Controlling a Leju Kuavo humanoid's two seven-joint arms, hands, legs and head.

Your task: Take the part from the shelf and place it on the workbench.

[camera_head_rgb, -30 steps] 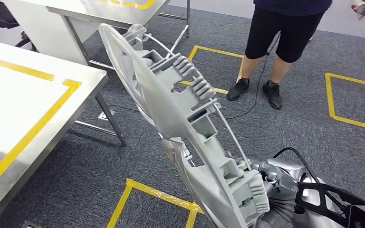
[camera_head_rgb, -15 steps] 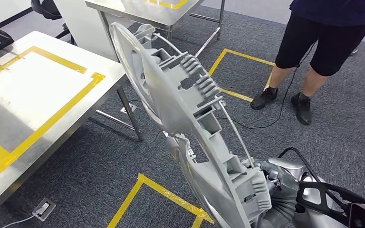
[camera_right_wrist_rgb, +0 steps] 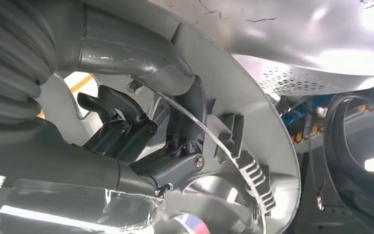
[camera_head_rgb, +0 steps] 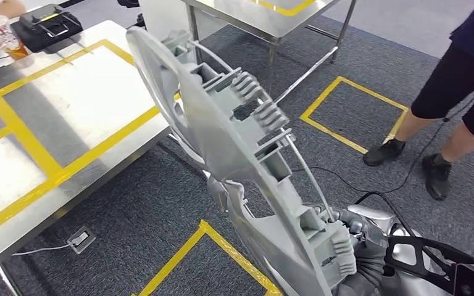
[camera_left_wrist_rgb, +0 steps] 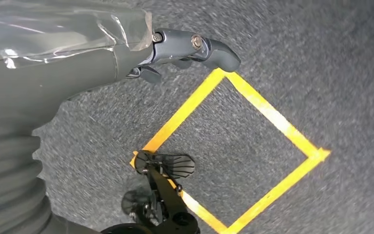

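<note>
I've got the part [camera_head_rgb: 241, 154], a big grey ribbed plastic disc, up in the air on a steep tilt, running from low on my right up toward the near corner of the bench [camera_head_rgb: 49, 111]. It's over the carpeted floor [camera_head_rgb: 129, 216], not touching the bench; its upper rim sits in line with the bench's right edge from the head view. My right hand [camera_head_rgb: 352, 246] grips the part at its lower rim; on the right wrist view the dark fingers [camera_right_wrist_rgb: 175, 161] are curled through an opening in the part's ribbing [camera_right_wrist_rgb: 253, 175], clamped onto it. My left hand [camera_left_wrist_rgb: 126, 53] hangs over the floor with nothing in it, one finger [camera_left_wrist_rgb: 199, 46] stretched straight out and the rest loosely apart. The bench top is steel, marked with yellow tape lines [camera_head_rgb: 68, 166]. At its far left corner I see a black case [camera_head_rgb: 49, 21] and a drink cup [camera_head_rgb: 3, 37]. A person's legs [camera_head_rgb: 450, 117] stand on the carpet well off to the right, beside a yellow taped square [camera_head_rgb: 352, 111].
</note>
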